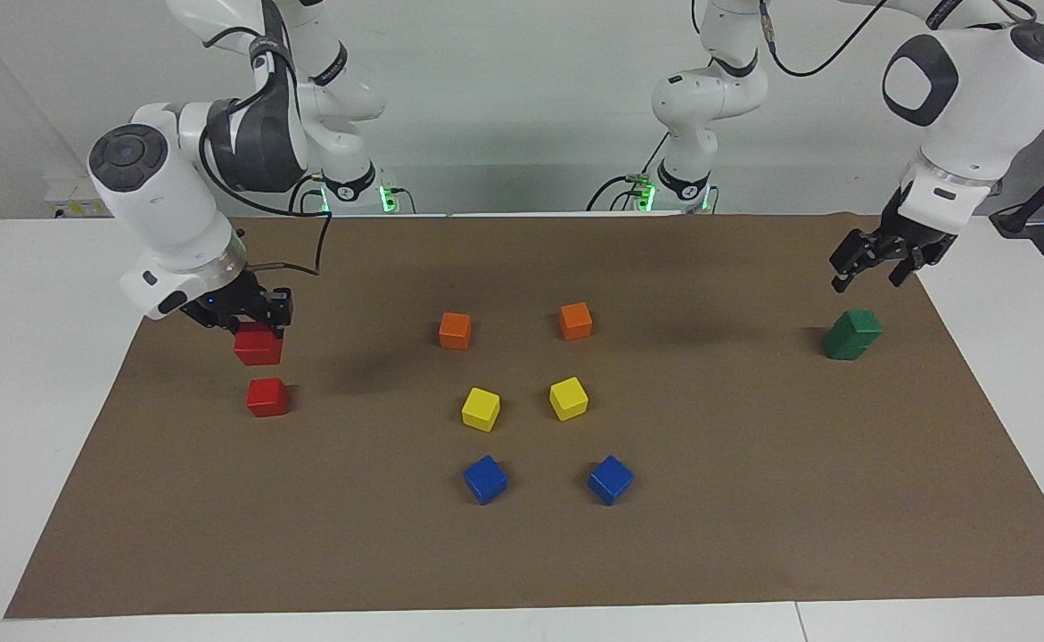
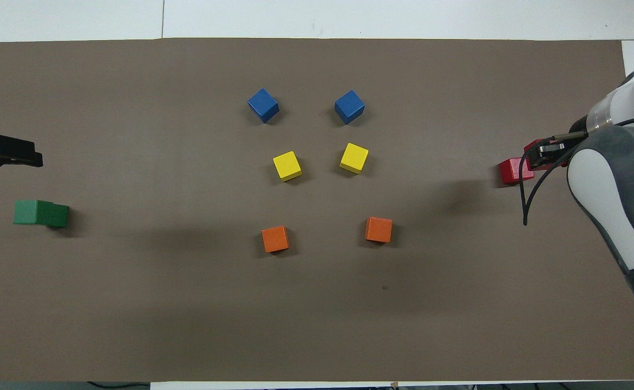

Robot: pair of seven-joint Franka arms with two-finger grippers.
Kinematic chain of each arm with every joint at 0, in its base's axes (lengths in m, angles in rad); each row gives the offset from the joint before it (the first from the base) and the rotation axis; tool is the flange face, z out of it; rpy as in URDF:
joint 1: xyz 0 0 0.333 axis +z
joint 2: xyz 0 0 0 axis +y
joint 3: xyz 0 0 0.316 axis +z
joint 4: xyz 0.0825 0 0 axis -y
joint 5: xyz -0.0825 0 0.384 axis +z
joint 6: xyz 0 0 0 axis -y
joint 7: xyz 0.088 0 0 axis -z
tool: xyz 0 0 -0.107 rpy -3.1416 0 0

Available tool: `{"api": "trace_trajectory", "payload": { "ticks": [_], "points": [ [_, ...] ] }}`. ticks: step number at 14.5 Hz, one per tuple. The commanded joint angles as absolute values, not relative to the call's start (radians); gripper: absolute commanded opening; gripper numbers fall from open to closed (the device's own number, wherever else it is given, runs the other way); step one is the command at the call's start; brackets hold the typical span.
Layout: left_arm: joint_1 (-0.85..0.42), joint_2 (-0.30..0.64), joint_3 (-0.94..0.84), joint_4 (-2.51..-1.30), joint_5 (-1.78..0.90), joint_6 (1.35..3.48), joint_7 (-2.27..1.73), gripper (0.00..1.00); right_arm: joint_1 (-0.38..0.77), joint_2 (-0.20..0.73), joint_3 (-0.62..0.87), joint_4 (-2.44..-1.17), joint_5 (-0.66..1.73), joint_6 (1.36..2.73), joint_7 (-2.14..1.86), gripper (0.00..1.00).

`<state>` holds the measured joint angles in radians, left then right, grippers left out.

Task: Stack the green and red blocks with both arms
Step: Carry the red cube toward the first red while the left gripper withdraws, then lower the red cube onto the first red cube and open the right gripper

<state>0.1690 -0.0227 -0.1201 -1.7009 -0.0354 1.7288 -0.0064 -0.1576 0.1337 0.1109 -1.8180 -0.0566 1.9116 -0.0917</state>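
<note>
Item, right tool (image 1: 258, 323): I saw it clenched on a red block (image 1: 258, 345), raised over the second red block (image 1: 267, 397) on the mat (image 1: 664, 553) at the right arm's end of the counter (image 1: 31, 357). Item, left tool (image 1: 874, 265): released, raised over the green stack (image 1: 852, 334), apparently two blocks, at the left arm's end. Item, orange (image 1: 455, 331), yellow (image 1: 480, 409), blue (image 1: 485, 479) pairs: mid-mat.

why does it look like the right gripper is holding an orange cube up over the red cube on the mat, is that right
Not quite: in the facing view the right gripper holds a red cube, not an orange one, up over the other red cube on the mat.
</note>
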Motion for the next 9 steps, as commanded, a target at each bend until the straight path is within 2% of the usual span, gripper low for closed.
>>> {"api": "trace_trajectory", "payload": {
  "ticks": [1, 9],
  "points": [
    [0.149, -0.052, -0.100, -1.675, -0.015, 1.649, -0.025, 1.00, -0.201, 0.068, 0.126, -1.966, -0.061, 2.057, -0.163, 0.00],
    [0.140, -0.081, -0.098, -1.678, -0.014, 1.585, -0.026, 1.00, -0.221, 0.103, 0.126, -2.032, -0.052, 2.190, -0.173, 0.00]
  ]
}}
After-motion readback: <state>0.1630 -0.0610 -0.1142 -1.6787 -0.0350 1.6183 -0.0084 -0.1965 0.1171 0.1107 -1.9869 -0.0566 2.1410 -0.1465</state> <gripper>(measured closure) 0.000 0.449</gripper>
